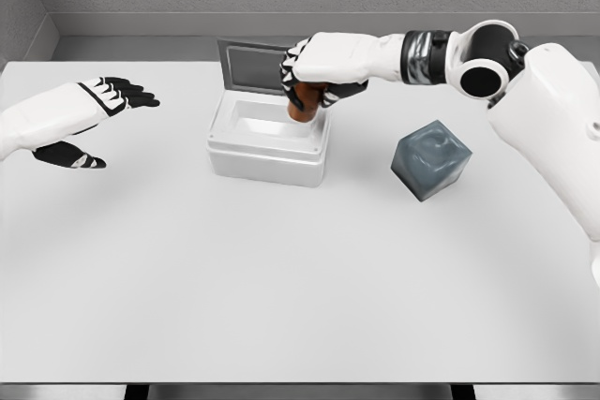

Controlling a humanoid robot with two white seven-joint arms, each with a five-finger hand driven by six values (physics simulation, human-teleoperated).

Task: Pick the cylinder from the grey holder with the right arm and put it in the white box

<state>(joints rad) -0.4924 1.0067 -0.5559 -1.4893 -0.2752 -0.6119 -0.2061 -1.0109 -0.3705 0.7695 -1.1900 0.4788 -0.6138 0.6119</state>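
Head view shows the right hand (314,77) curled around a reddish-brown cylinder (302,106), holding it upright over the open rectangular white box (267,149), its lower end at the box's rear right rim. Behind the box its grey lid (251,65) stands raised. To the right on the white desk (281,278) sits the grey cube-shaped holder (430,159), tilted. Well apart at the far left, the left hand (89,119) hovers with fingers spread, holding nothing.

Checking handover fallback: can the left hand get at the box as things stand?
Probably yes. The left hand is open, holding nothing, with bare table between it and the box. But the right hand holds the cylinder over the opening, crowding that side.
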